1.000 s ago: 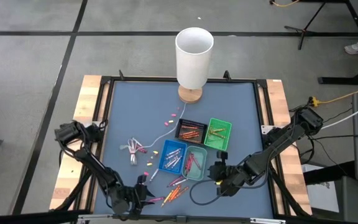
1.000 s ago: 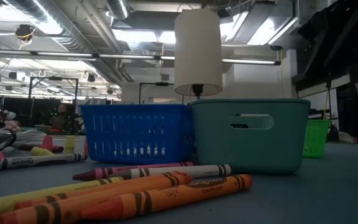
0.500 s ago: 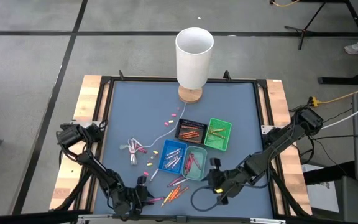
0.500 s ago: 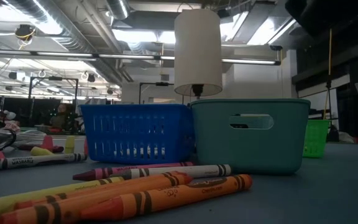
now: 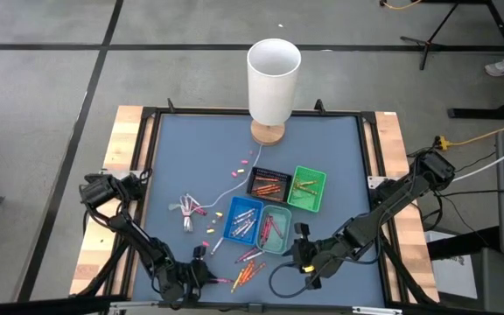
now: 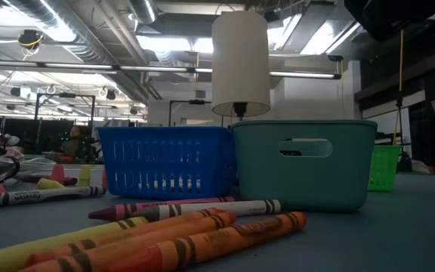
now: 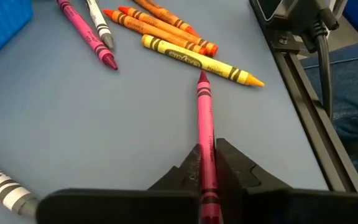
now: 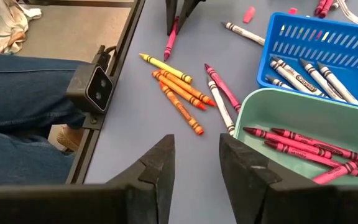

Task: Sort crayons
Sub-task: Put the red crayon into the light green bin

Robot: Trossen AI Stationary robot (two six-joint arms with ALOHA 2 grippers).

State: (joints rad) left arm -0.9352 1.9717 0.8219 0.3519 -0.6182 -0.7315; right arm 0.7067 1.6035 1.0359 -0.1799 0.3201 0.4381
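- Grip hazard, lower left of the high view: left pincer [image 5: 201, 278] is closed on a pink crayon [image 7: 204, 134], held near its middle, with about half of its length sticking out ahead of the fingers. Even such a hold could let the crayon pivot or slip out on lifting.
- Collision hazard, lower centre: the held crayon's tip lies just beside a yellow crayon [image 7: 201, 60], with orange crayons [image 7: 160, 23] close behind. Any forward drag would probably scatter that loose group across the surface [image 5: 191, 157].
- Sorting hazard, centre: teal tray [image 8: 291, 140] already holds pink crayons, while the blue tray [image 8: 319, 43] touching it holds pale ones. A careless release near their shared wall could put the pink crayon in the wrong tray.
- Crowding hazard, lower right of centre: right pincer [image 5: 303, 262] hangs with fingers apart and empty, near the teal tray. Both arms heading for that tray together could clash.
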